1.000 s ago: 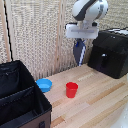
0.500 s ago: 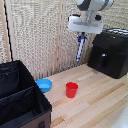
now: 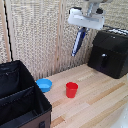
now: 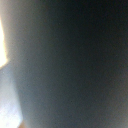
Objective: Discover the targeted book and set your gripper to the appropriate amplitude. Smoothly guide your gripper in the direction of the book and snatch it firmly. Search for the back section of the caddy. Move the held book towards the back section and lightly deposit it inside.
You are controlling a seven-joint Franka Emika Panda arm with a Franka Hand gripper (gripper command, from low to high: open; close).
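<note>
The book [image 3: 79, 42] is gripped by the closed claw [image 3: 83, 29] and hung edge-down high above the red cup [image 3: 72, 90], well clear of the tabletop [image 3: 95, 102], so it can be carried over the caddy [image 3: 20, 102] walls to the back section [image 3: 16, 80].

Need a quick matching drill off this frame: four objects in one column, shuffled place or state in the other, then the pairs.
Things:
1. book
2. red cup
3. blue bowl
4. caddy

Places or states:
A. black, at the exterior view's lower left
B. hanging in the air under the gripper
C. standing on the table, apart from the bowl
D. on the table beside the caddy

Pairs: 1-B, 2-C, 3-D, 4-A
</note>
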